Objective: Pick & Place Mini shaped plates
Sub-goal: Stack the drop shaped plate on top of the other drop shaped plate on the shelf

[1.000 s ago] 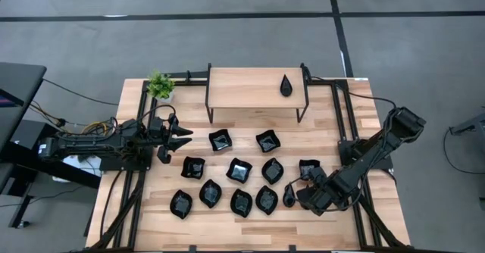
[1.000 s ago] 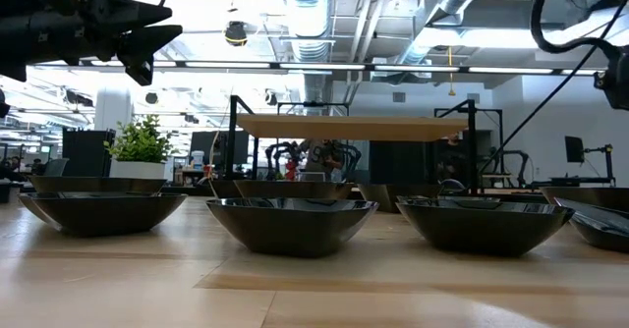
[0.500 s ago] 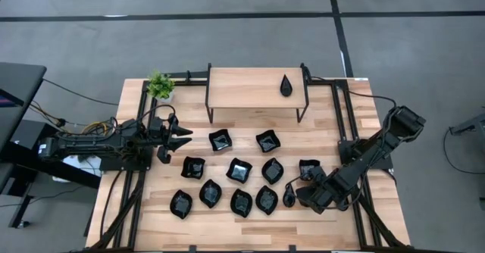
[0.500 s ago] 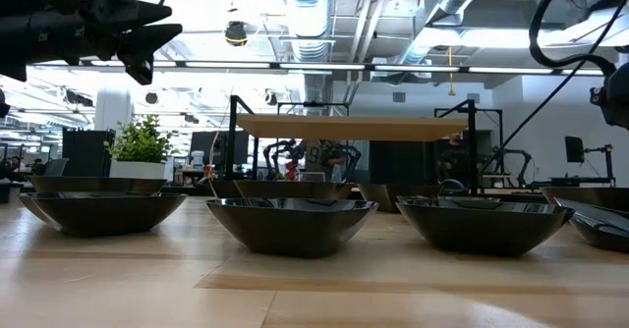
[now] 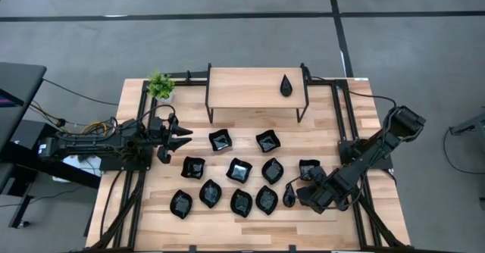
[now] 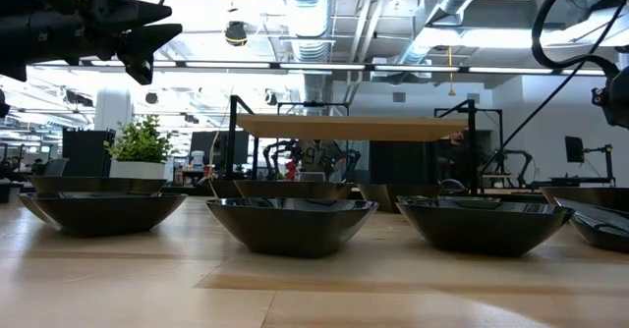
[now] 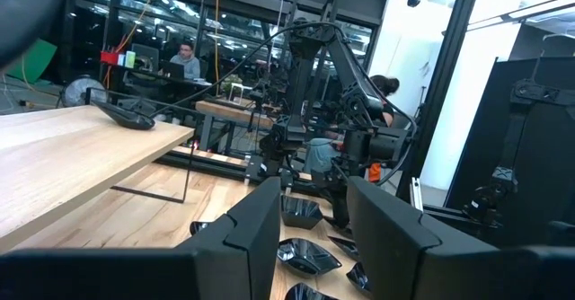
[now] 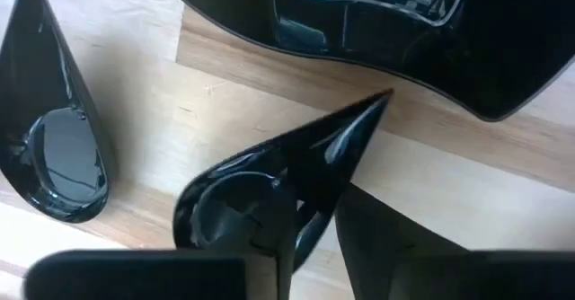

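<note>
**Right gripper closing on a teardrop plate: watch the grip on that thin rim**

Take the raised wooden shelf as your landmark. One teardrop plate already sits on top of it, toward its right end. The other mini shaped plates lie in loose rows on the table in front of the shelf, near one another.

Your right gripper is low over the table, in front of the shelf and off its right end, at the end of the nearest row. The right wrist view shows its fingers straddling the rim of a teardrop plate; whether they have fully clamped it, you cannot tell. Another teardrop plate and a larger dish lie close by.

The risks, as judgements: the rim is glossy and thin, so a partial pinch could let the plate slip or pivot when you lift. A tilted plate could also clip the neighbouring dishes.

Your left gripper waits with its fingers apart, off the shelf's left front corner, near the small green plant.
</note>
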Controlling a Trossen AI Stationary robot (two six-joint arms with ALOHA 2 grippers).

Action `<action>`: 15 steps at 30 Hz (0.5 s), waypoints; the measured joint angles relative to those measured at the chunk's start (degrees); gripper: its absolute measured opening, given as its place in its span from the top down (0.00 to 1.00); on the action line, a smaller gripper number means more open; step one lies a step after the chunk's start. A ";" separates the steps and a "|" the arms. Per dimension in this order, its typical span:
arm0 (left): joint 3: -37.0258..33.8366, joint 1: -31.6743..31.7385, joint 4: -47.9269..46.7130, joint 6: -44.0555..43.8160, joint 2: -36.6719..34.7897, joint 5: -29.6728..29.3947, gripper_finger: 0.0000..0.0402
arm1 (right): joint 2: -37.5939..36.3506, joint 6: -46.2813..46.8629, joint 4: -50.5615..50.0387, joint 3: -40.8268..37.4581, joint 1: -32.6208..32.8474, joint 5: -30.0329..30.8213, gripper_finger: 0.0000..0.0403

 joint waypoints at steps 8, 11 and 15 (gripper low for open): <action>-0.02 0.00 0.02 0.00 0.01 0.00 0.67 | -0.49 -0.82 0.30 0.05 0.05 0.21 0.95; -0.01 0.00 0.00 0.01 0.00 0.00 0.67 | -2.24 -2.01 0.33 0.03 0.22 0.19 0.99; -0.01 -0.01 0.02 0.01 0.00 -0.01 0.67 | -5.20 -2.29 -1.13 -0.09 0.97 0.15 0.99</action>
